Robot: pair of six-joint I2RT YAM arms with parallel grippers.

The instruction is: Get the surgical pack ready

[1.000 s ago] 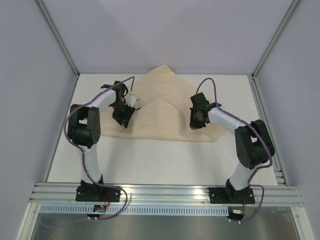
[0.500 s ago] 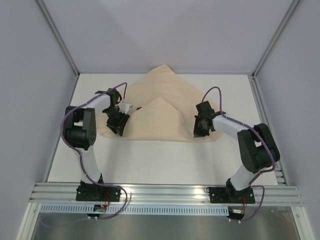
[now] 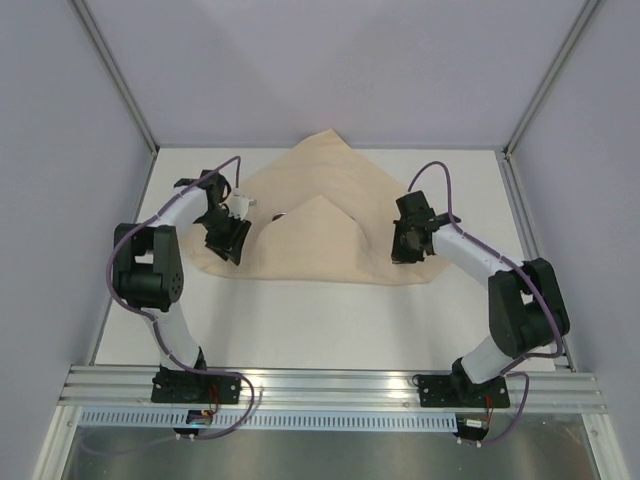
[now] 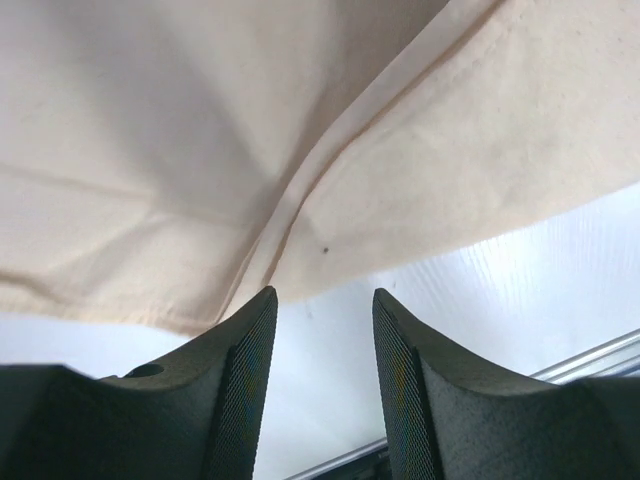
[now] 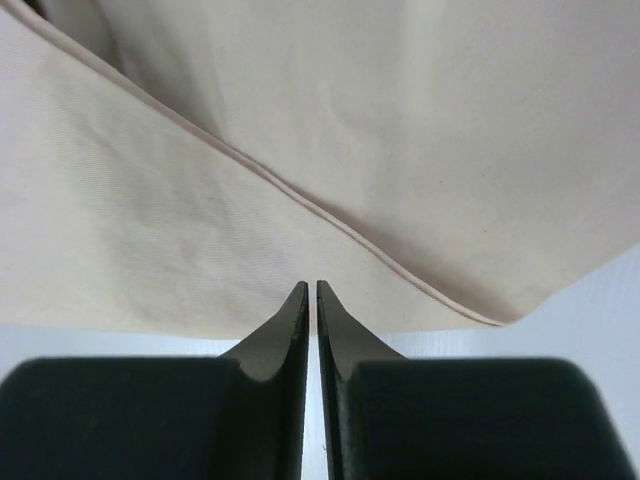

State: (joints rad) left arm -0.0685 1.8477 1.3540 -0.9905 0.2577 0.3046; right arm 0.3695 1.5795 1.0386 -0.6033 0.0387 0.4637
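Observation:
The large tan cloth sheet [image 3: 310,235] lies folded on the white table, with a flap folded up to a peak at its middle. My left gripper [image 3: 226,240] is over the cloth's left near edge. In the left wrist view it [image 4: 322,300] is open and empty, and the cloth's hem [image 4: 300,190] lies just beyond the fingertips. My right gripper [image 3: 404,246] is over the cloth's right near part. In the right wrist view it [image 5: 311,288] is shut, with its tips above the cloth [image 5: 200,230] near a seam. The steel tray, clamps, tweezers, packets and gauze are out of view under the cloth, except for a small bit of metal at the flap's left edge.
Bare white table [image 3: 330,320] lies between the cloth and the arm bases. An aluminium rail [image 3: 330,385] runs along the near edge. Grey walls and frame posts [image 3: 115,75] enclose the table on the left, back and right.
My left gripper has moved left toward the cloth's left edge and the arm has swung outward. My right gripper has shifted slightly right. The cloth looks unchanged.

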